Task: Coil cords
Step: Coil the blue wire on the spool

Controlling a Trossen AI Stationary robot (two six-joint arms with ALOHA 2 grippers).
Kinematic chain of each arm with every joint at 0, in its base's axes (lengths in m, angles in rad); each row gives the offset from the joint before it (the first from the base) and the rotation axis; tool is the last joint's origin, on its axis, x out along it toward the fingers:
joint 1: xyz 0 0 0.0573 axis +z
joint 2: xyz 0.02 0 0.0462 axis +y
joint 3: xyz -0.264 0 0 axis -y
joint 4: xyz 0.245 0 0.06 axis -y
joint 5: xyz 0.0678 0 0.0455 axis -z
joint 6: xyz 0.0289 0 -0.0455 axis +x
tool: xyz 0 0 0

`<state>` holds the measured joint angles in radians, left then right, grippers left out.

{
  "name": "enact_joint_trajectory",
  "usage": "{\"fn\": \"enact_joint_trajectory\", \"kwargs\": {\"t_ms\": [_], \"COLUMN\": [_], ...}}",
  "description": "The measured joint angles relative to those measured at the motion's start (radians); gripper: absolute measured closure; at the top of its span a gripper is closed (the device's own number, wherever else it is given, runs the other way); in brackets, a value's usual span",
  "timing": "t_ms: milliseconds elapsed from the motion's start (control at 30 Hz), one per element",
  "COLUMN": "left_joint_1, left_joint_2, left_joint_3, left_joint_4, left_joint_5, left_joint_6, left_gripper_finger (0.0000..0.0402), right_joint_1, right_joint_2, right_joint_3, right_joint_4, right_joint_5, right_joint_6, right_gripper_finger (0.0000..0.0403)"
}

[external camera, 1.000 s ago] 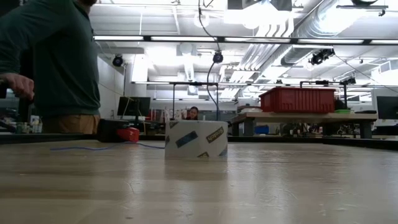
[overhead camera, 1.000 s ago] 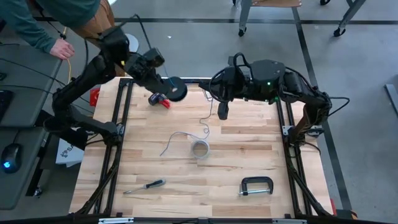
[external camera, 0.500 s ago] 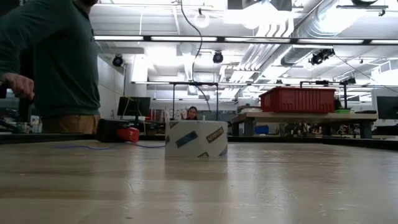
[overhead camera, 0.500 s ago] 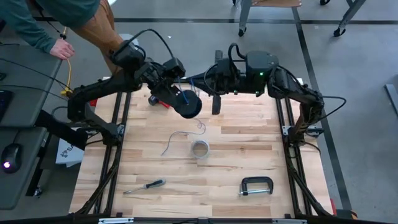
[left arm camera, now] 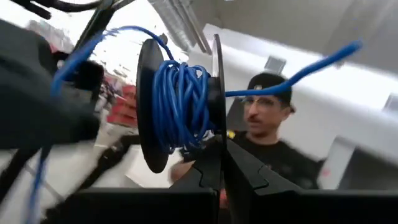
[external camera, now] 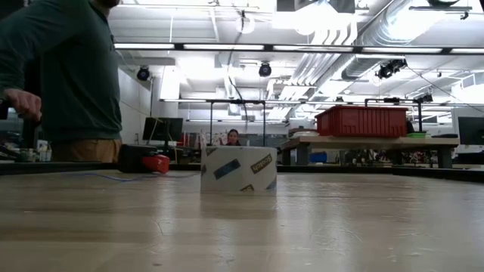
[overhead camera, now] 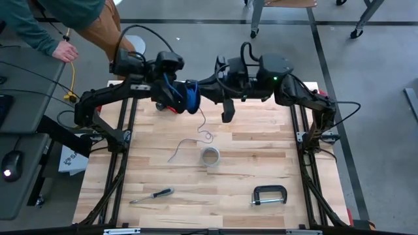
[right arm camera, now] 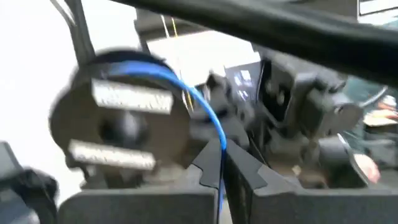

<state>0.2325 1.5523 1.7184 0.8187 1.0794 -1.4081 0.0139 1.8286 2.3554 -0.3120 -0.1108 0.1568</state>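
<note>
A black spool (overhead camera: 188,96) wound with blue cord (left arm camera: 180,106) hangs high over the table's far middle, with my left gripper (left arm camera: 219,152) shut on it. My right gripper (right arm camera: 222,149) sits just right of the spool (right arm camera: 121,134), shut on a blue strand. From the grippers a thin strand (overhead camera: 201,121) drops to the table. Its tail (overhead camera: 183,147) lies on the wood left of a tape roll (overhead camera: 209,156) and shows blue in the low view (external camera: 121,177). My left gripper pinches the rim of one spool flange (left arm camera: 216,134) between its two fingers. The spool is lifted clear of the table, its flanges on edge. My right gripper pinches the blue strand (right arm camera: 221,134) between its fingertips. From there the strand arcs over the flange rim (right arm camera: 134,59) onto the spool.
A red-and-black object (overhead camera: 171,108) lies under the spool. A screwdriver (overhead camera: 151,194) and a black clamp (overhead camera: 269,194) lie near the front edge. A person (overhead camera: 59,26) stands at the far left corner.
My left gripper has swung the spool out toward the table's middle and drawn it back toward the far edge. Its wrist has rolled, so the flange that faced up now stands on edge. My right gripper has moved left toward the spool. The hanging strand's foot has slid left.
</note>
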Motion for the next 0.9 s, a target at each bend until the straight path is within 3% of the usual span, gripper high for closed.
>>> {"fn": "enact_joint_trajectory", "kwargs": {"t_ms": [167,267,567,667,900], "left_joint_1": [-0.007,-0.015,-0.018,-0.025,-0.024], "left_joint_2": [-0.002,-0.002,-0.002,-0.002,-0.003], "left_joint_3": [0.000,0.000,0.000,0.000,0.000], "left_joint_4": [-0.006,-0.010,-0.009,-0.010,-0.018], "left_joint_5": [0.017,0.031,0.119,0.128,0.155], "left_joint_6": [0.178,0.204,-0.068,-0.175,-0.332], "left_gripper_finger": [0.0401,0.0401,0.0401,0.0401,0.0401], "right_joint_1": [0.003,0.002,-0.006,-0.010,0.020], "right_joint_2": [0.000,0.000,0.023,0.026,0.033], "right_joint_3": [0.001,0.001,0.001,0.000,0.000], "right_joint_4": [0.088,0.096,0.042,0.032,-0.008], "right_joint_5": [0.005,0.013,-0.041,-0.093,-0.094], "right_joint_6": [0.099,0.187,0.405,0.429,0.394], "right_gripper_finger": [0.0403,0.0403,0.0400,0.0371,0.0252]}}
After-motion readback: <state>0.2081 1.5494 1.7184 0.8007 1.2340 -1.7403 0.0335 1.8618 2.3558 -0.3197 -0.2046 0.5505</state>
